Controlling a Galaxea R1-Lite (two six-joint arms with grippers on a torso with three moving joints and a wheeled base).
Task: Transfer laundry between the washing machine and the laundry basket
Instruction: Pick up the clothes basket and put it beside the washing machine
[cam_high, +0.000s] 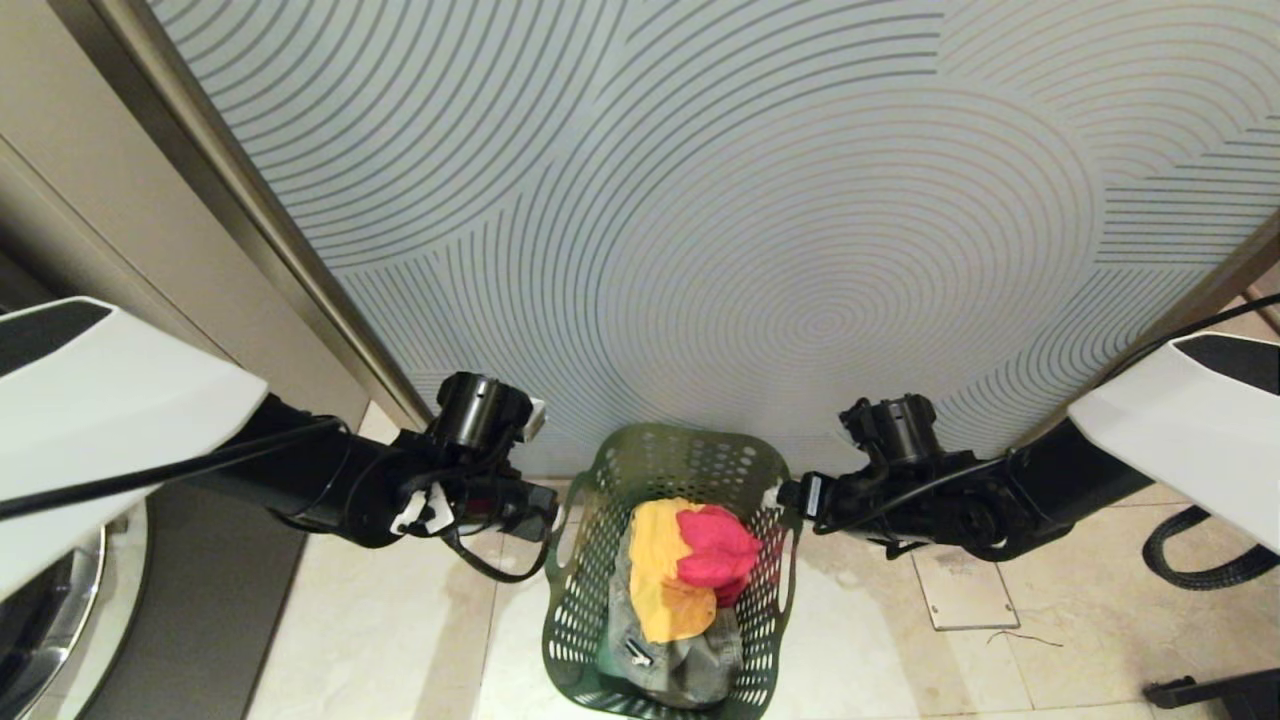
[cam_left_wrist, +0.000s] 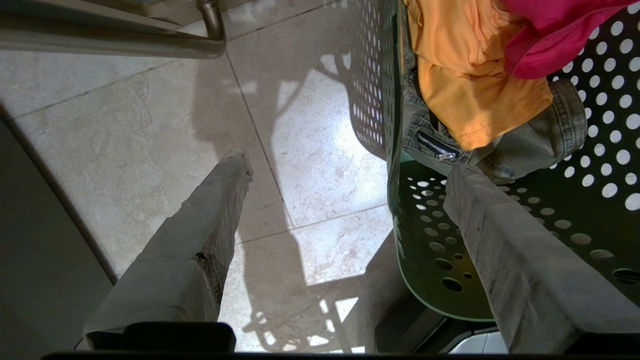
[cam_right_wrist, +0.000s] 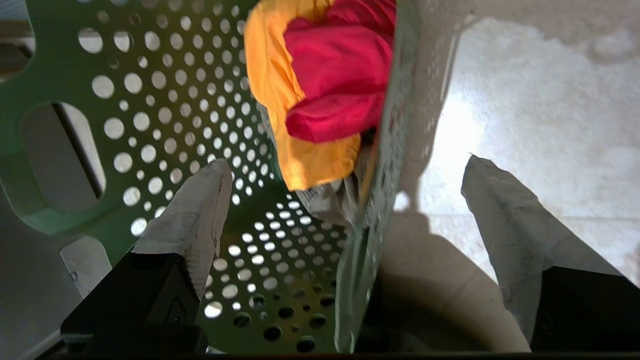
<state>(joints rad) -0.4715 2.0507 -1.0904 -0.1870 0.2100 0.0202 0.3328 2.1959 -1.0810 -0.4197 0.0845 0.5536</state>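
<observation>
On the pale tiled floor (cam_high: 400, 640), just in front of the swirl-patterned wall panel (cam_high: 760, 220), you have the laundry basket (cam_high: 668, 462) standing upright between the two arms. Inside the basket lies the laundry: a yellow-orange garment (cam_high: 660, 575) spread over a grey-green denim piece (cam_high: 690, 665) (its zip shows in the left wrist view), with a bright pink-red garment (cam_high: 715, 550) bunched on top, toward the basket's right wall.

Your left gripper (cam_left_wrist: 345, 175) hangs at the basket's left rim with its jaws spread wide: one finger (cam_left_wrist: 510, 250) is over the inside of the basket, the other over the floor outside, so the rim runs between them. Nothing is clamped.

Your right gripper (cam_right_wrist: 345, 172) mirrors that at the basket's right rim. Its jaws are also wide apart, one finger (cam_right_wrist: 192, 220) inside the perforated wall, the other outside, the wall between them and untouched as far as you can see.

Left of the basket, beyond the left arm, a chrome-rimmed round door (cam_high: 50, 620) shows partly at the frame's edge.
</observation>
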